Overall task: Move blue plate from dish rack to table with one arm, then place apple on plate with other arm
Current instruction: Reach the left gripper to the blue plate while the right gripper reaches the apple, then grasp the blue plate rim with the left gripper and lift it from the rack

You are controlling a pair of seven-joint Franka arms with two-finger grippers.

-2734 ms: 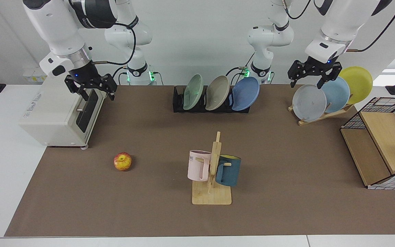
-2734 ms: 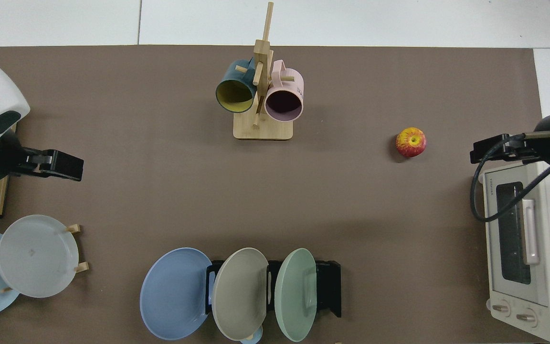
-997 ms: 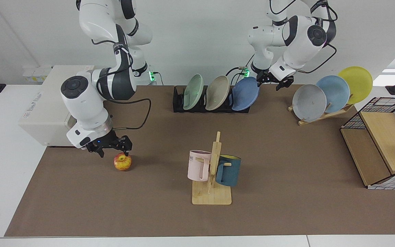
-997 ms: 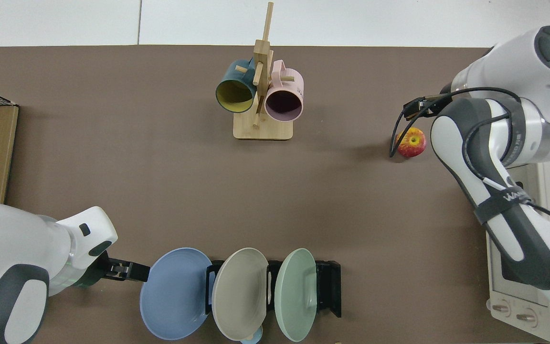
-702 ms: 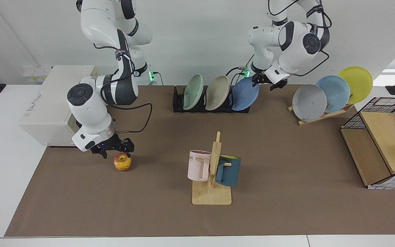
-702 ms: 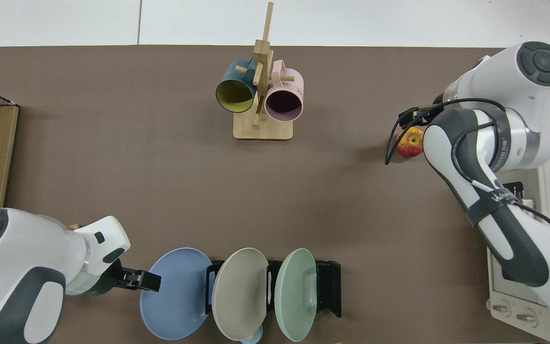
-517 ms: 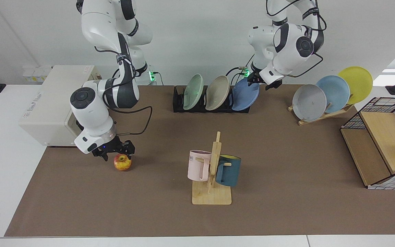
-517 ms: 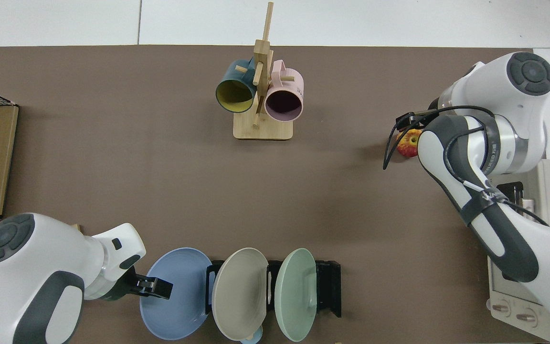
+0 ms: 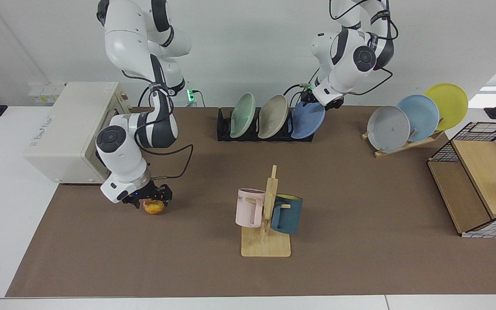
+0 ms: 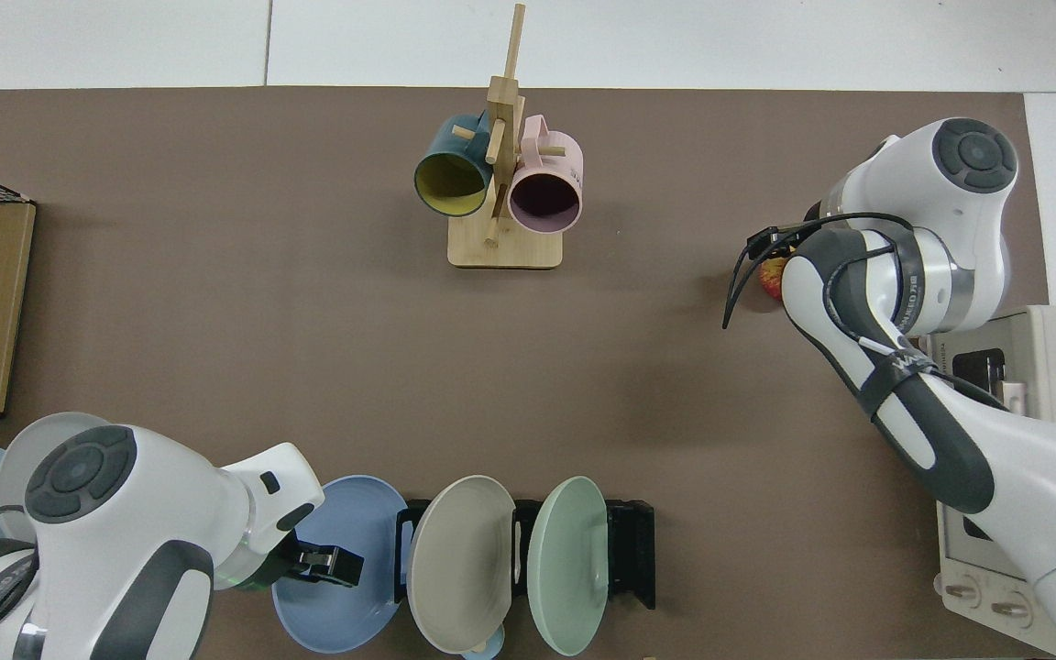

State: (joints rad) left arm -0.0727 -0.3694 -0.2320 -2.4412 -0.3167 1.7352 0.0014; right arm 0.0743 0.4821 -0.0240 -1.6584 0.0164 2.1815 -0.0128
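Observation:
The blue plate (image 9: 306, 122) (image 10: 335, 614) leans in the end slot of the black dish rack (image 9: 222, 129) (image 10: 633, 550), at the back of the brown mat on the table (image 9: 360, 206). My left gripper (image 9: 313, 101) (image 10: 335, 566) is open at the plate's top rim, partly hidden by its own wrist. On the mat near the toaster oven lies the red-and-yellow apple (image 9: 155, 208) (image 10: 771, 275). My right gripper (image 9: 152, 202) (image 10: 769, 249) is lowered over it, open, a finger on each side. In the top view the arm hides most of the apple.
A beige plate (image 9: 272, 116) and a green plate (image 9: 242, 115) fill the rack's other slots. A wooden mug tree (image 9: 267, 215) with two mugs stands mid-mat. A toaster oven (image 9: 67, 129), a wooden stand (image 9: 403, 144) with plates and a wire basket (image 9: 480, 181) line the sides.
My right gripper has come down from above the apple until it straddles it. My left gripper has moved from beside the wooden stand across to the blue plate's rim.

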